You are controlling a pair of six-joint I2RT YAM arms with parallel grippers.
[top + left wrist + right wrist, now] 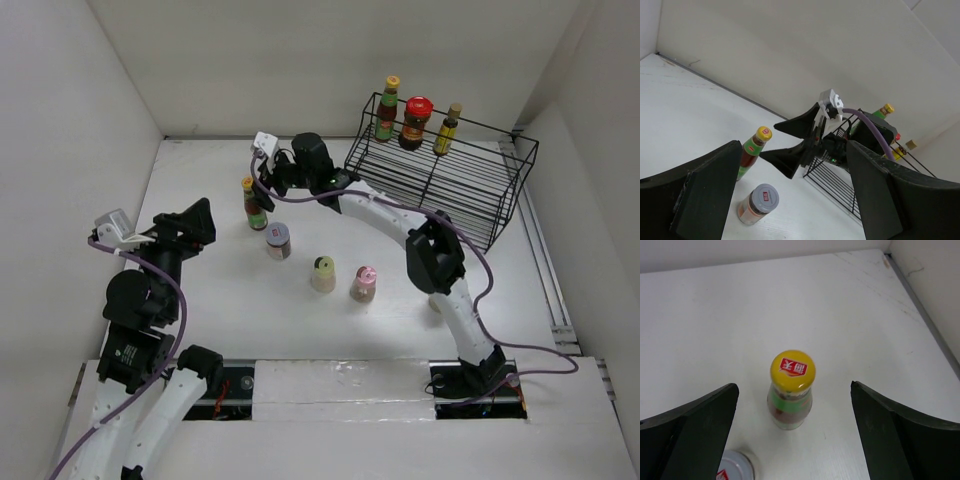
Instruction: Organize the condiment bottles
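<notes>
Yellow-capped bottle (792,371) between spread right gripper (793,385), gaps either side

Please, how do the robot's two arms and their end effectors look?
The left arm and right arm have white links and black joints, with a purple cable running along each. The left end effector and right end effector each carry two black wedge-shaped fingers and a small white camera box.

Robot lab cell, bare white walls (300,60), white table (200,190), 2 arms (440,260) bolted at edge
</notes>
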